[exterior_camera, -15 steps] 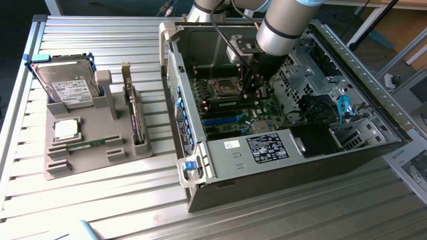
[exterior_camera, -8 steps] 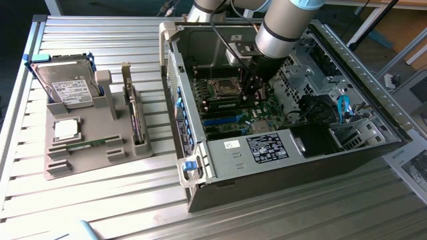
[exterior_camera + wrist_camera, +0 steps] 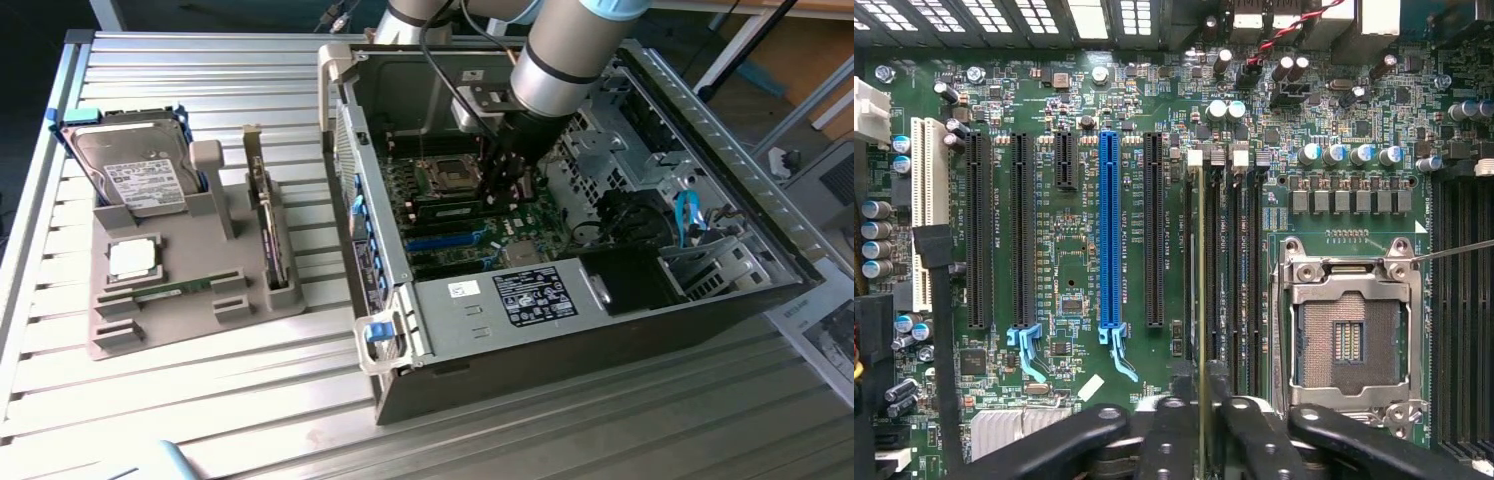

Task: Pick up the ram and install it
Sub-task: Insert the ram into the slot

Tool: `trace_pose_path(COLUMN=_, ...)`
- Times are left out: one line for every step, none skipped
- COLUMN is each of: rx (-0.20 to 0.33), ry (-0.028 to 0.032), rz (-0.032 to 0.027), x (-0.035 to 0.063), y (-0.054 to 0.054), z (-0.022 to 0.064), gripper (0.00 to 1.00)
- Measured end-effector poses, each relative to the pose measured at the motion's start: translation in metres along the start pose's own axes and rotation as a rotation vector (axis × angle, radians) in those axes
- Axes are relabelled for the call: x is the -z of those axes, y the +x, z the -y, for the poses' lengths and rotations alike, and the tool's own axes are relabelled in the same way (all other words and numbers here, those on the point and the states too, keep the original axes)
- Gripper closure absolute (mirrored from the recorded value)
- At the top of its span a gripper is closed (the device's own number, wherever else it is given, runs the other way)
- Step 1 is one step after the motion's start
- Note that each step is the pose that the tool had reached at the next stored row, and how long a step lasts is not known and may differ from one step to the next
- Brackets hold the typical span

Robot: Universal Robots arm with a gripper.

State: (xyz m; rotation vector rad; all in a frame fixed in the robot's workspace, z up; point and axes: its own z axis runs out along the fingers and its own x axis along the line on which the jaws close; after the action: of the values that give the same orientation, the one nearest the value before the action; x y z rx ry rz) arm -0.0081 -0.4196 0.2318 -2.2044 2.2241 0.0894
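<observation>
Table (image 3: pixel 200 400): pale metal slats.
Exterior view's left: grey parts holder (image 3: pixel 174 320), flat on the slats.
Exterior view's right: open computer case (image 3: pixel 461 320), lying on its side, near the holder, not touching.

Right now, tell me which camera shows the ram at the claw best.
The wrist view: the ram appears edge-on, lined up along the memory slots beside the processor socket, its near end at the claw. In the exterior view that stick shows beside the claw; a second ram lies on the grey tray.
</observation>
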Motion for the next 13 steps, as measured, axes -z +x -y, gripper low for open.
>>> trace_pose_path(rx=0.0, ry=0.0, rz=0.0, x=0.0, y=0.0, z=0.0, gripper=0.74)
trace_pose_path(rx=0.0, ry=0.0, rz=0.0, x=0.0, y=0.0, z=0.0, gripper=0.74)
trace_pose_path(rx=0.0, ry=0.0, rz=0.0, x=0.0, y=0.0, z=0.0, gripper=0.74)
trace_pose_path(rx=0.0, ry=0.0, rz=0.0, x=0.0, y=0.0, z=0.0, gripper=0.74)
trace_pose_path(rx=0.0, ry=0.0, rz=-0.0001, x=0.0, y=0.0, z=0.0, gripper=0.74)
trace_pose_path(rx=0.0, ry=0.0, rz=-0.0001, x=0.0, y=0.0, z=0.0, gripper=0.74)
trace_pose_path(rx=0.0, ry=0.0, rz=0.0, x=0.0, y=0.0, z=0.0, gripper=0.74)
trace_pose_path(rx=0.0, ry=0.0, rz=0.0002, x=0.0001, y=0.0, z=0.0, gripper=0.74)
trace_pose_path(rx=0.0, ry=-0.0001, rz=0.0, x=0.0006, y=0.0, z=0.0, gripper=0.74)
trace_pose_path(rx=0.0, ry=-0.0001, rz=0.0001, x=0.0017, y=-0.0001, z=-0.0001, gripper=0.74)
trace_pose_path(rx=0.0, ry=-0.0001, rz=0.0002, x=0.0044, y=-0.0005, z=-0.0002, gripper=0.74)
trace_pose_path(rx=0.0, ry=0.0, rz=0.0003, x=0.0064, y=-0.0012, z=-0.0002, gripper=0.74)
trace_pose_path(rx=0.0, ry=0.0001, rz=0.0004, x=0.0077, y=-0.0018, z=-0.0003, gripper=0.74)
